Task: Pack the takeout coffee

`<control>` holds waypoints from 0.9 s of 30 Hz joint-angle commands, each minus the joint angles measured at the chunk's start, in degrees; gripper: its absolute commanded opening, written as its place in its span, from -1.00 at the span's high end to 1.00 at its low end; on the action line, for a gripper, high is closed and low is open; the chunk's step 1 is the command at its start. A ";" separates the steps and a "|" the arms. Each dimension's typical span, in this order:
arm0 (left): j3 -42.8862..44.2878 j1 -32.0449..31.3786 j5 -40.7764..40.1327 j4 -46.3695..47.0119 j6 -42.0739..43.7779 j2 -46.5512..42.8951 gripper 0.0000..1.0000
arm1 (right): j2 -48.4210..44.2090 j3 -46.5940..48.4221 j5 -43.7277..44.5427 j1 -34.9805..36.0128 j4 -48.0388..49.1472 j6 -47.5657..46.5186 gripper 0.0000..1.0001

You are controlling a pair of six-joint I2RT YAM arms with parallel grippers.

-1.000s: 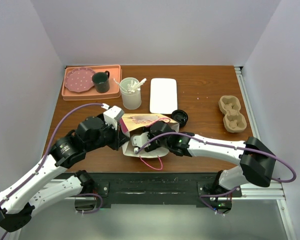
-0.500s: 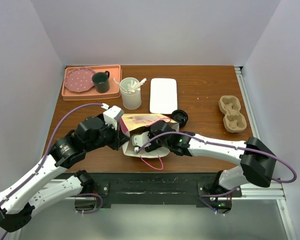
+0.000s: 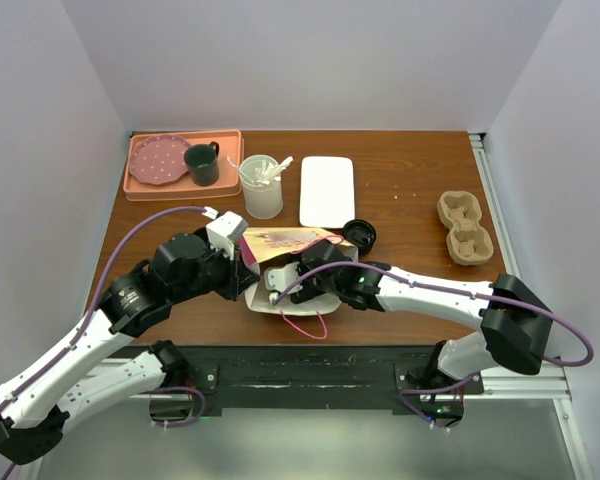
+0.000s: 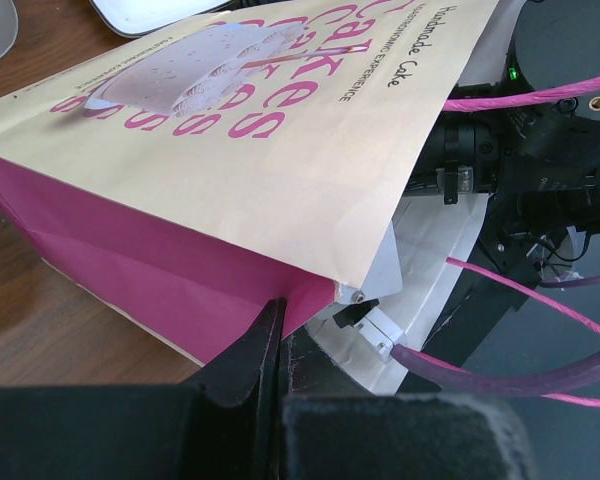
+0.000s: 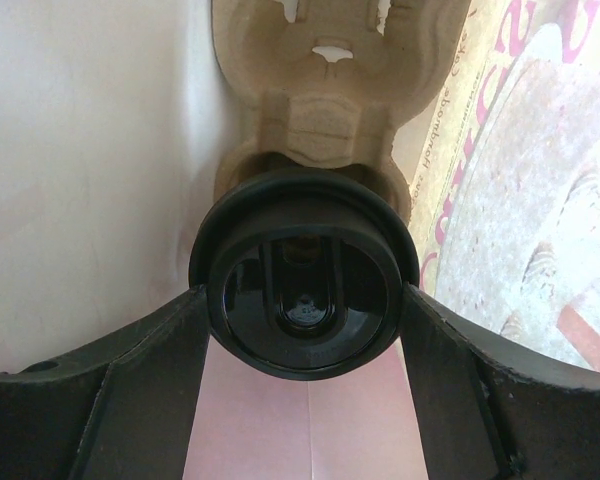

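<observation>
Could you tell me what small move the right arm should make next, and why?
Probably open the right gripper to release the lidded cup: it already looks seated in the pulp carrier inside the bag, which the left gripper pinches open.

A cream paper bag (image 3: 292,243), printed with pink cake lettering and pink along its side fold, is laid on its side near the front middle of the table. Its mouth is turned toward the near right, where pink string handles (image 3: 305,325) are spread. Inside it, a coffee cup (image 5: 305,290) capped with a black lid is seen end-on, set against a brown pulp carrier (image 5: 325,110). A second pulp carrier (image 3: 465,228) is seen flat near the right edge, well apart.
</observation>
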 commanded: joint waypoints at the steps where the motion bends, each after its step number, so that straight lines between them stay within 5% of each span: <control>1: 3.32 0.05 2.36 1.50 -1.22 -1.19 1.00 | 0.32 -0.52 -1.40 -1.41 -10.86 4.25 -0.52; 27: 4.46 0.14 2.01 1.23 -0.87 -0.67 1.00 | -1.53 6.69 -5.18 -2.03 -17.98 2.67 -0.69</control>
